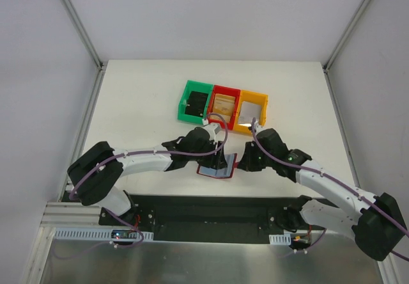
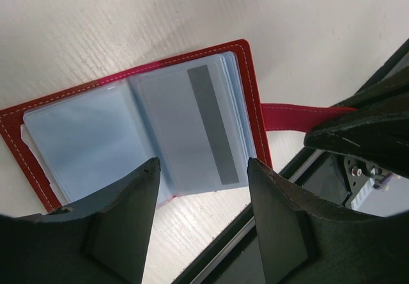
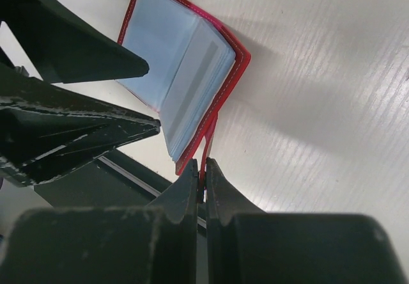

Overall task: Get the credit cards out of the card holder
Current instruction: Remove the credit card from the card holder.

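The card holder (image 1: pixel 216 167) lies open on the white table near its front edge, a dark red wallet with grey-blue sleeves (image 2: pixel 121 140) inside. A card with a grey stripe (image 2: pixel 211 127) shows in its right sleeve. My right gripper (image 3: pixel 204 169) is shut on the holder's red strap tab (image 3: pixel 208 144), which also shows in the left wrist view (image 2: pixel 294 116). My left gripper (image 2: pixel 203 169) is open, its fingers just above the holder's near edge, astride the right sleeve. The holder also shows in the right wrist view (image 3: pixel 182 73).
Three small bins stand in a row behind the arms: green (image 1: pixel 194 102), red (image 1: pixel 223 106) and yellow (image 1: pixel 250 111). The black base plate (image 1: pixel 204 210) runs along the table's front edge just below the holder.
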Robot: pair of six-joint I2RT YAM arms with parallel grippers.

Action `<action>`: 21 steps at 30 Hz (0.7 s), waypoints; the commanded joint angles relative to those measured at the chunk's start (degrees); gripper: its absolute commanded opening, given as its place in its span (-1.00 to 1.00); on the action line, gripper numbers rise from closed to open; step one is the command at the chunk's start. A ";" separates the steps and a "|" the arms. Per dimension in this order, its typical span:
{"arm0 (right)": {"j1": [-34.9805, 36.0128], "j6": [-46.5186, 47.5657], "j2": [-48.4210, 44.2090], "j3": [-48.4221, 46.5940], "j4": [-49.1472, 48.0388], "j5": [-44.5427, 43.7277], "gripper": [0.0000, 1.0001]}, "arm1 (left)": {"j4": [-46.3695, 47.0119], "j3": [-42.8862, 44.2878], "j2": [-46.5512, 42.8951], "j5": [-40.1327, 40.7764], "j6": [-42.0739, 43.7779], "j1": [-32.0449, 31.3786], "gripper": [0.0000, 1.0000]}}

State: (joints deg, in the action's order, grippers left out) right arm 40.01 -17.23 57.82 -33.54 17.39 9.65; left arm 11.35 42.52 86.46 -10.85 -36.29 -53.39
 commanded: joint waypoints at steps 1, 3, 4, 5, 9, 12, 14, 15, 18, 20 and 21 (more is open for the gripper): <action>0.51 0.71 -0.26 -2.67 0.37 0.63 -1.00 | -1.16 3.44 2.05 2.06 2.80 -1.10 0.12; 0.42 0.80 -0.08 -3.02 0.45 0.63 -1.00 | -1.60 4.14 2.84 2.59 3.42 -1.54 0.12; 0.42 0.97 -0.08 -3.20 0.54 0.63 -1.00 | -1.86 4.50 3.19 3.03 3.68 -1.72 0.12; 0.51 0.80 0.01 -3.29 0.54 0.63 -1.00 | -2.04 4.76 3.37 3.38 3.86 -1.90 0.12; 0.51 1.15 0.36 -3.55 0.72 0.72 -0.99 | -2.30 5.20 4.33 3.82 4.30 -2.16 0.11; 0.60 1.15 0.62 -3.55 0.72 0.90 -1.00 | -2.39 5.55 4.86 4.00 4.48 -2.42 0.11; 0.60 1.15 0.80 -3.55 0.63 0.90 -1.00 | -2.57 5.73 5.30 4.26 4.65 -2.42 0.09; 0.60 1.24 0.80 -3.55 0.72 0.81 -1.00 | -2.74 5.82 5.30 4.35 4.65 -2.60 0.08; 0.68 1.41 0.71 -3.55 0.81 0.72 -1.00 | -3.01 5.73 5.39 5.14 4.74 -2.51 -0.03; 0.60 1.50 0.71 -3.55 0.81 0.72 -0.99 | -3.27 5.38 5.30 5.75 4.74 -2.51 -0.10; 0.60 1.50 0.71 -3.46 0.81 0.72 -1.00 | -3.27 5.38 5.30 6.10 4.83 -2.51 -0.13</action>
State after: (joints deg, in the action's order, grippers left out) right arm 40.29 -16.75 58.59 -34.83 17.45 9.89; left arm 9.45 46.52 91.81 -7.11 -32.97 -55.20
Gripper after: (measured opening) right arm 0.034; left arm 0.462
